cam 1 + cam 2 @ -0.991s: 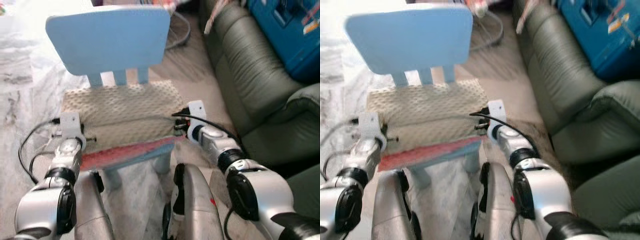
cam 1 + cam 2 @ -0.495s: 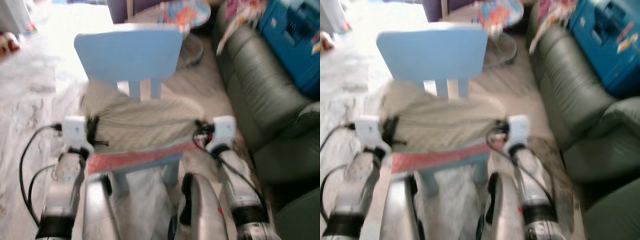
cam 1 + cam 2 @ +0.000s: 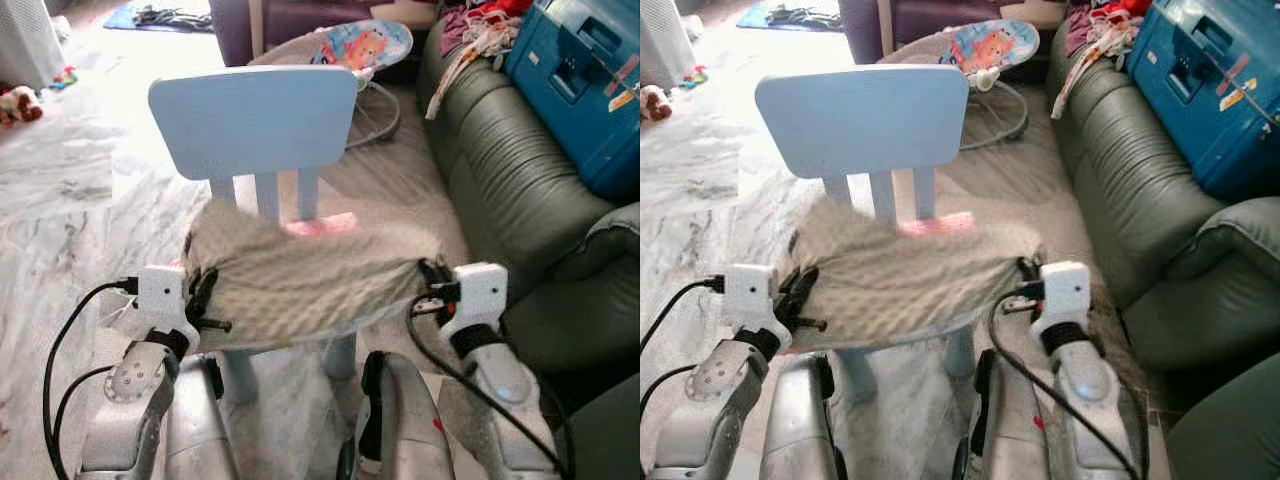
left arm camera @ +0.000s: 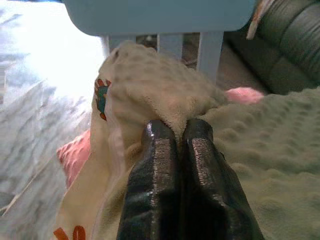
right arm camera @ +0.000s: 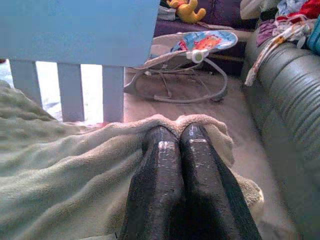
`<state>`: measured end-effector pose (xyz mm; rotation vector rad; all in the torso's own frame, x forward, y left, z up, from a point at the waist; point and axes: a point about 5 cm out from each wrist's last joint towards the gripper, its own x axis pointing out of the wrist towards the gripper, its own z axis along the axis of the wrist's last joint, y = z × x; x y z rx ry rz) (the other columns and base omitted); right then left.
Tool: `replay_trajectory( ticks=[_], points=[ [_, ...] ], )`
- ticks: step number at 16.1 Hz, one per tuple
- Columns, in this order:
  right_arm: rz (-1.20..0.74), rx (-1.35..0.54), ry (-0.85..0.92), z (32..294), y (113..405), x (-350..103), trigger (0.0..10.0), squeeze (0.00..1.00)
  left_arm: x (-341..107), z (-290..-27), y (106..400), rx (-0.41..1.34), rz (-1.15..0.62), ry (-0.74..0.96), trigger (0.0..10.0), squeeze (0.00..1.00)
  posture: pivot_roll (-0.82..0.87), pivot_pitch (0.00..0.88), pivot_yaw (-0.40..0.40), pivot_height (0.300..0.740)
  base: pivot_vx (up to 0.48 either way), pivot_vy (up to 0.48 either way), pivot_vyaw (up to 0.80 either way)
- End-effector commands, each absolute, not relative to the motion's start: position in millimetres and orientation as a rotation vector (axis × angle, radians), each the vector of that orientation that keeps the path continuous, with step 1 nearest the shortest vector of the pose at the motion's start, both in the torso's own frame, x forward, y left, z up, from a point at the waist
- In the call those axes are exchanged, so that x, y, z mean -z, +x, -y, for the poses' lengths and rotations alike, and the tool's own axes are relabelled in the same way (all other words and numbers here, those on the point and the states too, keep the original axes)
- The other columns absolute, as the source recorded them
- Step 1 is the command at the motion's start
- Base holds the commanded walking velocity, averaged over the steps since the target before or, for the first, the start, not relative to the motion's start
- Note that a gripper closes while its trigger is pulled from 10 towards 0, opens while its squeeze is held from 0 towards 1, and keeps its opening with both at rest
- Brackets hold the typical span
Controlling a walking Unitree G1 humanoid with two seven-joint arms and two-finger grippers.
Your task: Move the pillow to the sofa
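Observation:
A cream, bumpy-textured pillow (image 3: 305, 275) hangs lifted just above the seat of a light blue child's chair (image 3: 255, 120), stretched between my two grippers. My left gripper (image 3: 203, 290) is shut on the pillow's left edge (image 4: 150, 100), and a pink cushion shows beneath. My right gripper (image 3: 428, 285) is shut on the pillow's right edge (image 5: 170, 122). The dark green leather sofa (image 3: 520, 190) runs along my right side, close to the right arm.
A blue hard case (image 3: 585, 80) lies on the sofa's far cushions, with clothes (image 3: 480, 30) piled behind it. A baby bouncer (image 3: 345, 50) stands on the floor behind the chair. Pale marble floor (image 3: 70, 210) stretches to the left.
The pillow has come up off the chair seat, held at both ends, and the pink cushion under it is now mostly hidden. The camera has tilted up and shows more of the room.

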<state>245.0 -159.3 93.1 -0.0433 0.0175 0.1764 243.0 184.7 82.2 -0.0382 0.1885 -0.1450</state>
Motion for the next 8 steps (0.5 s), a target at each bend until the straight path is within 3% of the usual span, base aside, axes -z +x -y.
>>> replay_trajectory(
  ticks=[1,8],
  points=[
    [0.031,-0.167,-0.048,160,248,-106,10.0,0.0,-91,-185,249,0.136,-0.161,-0.045,10.0,0.0,0.03,0.0,-0.072,0.523,0.0,0.0,-0.43],
    [0.014,-0.175,-0.032,156,249,-108,10.0,0.0,-103,-187,248,0.086,-0.076,0.112,10.0,0.0,0.03,0.0,-0.069,0.597,0.0,0.0,-0.06]
  ],
)
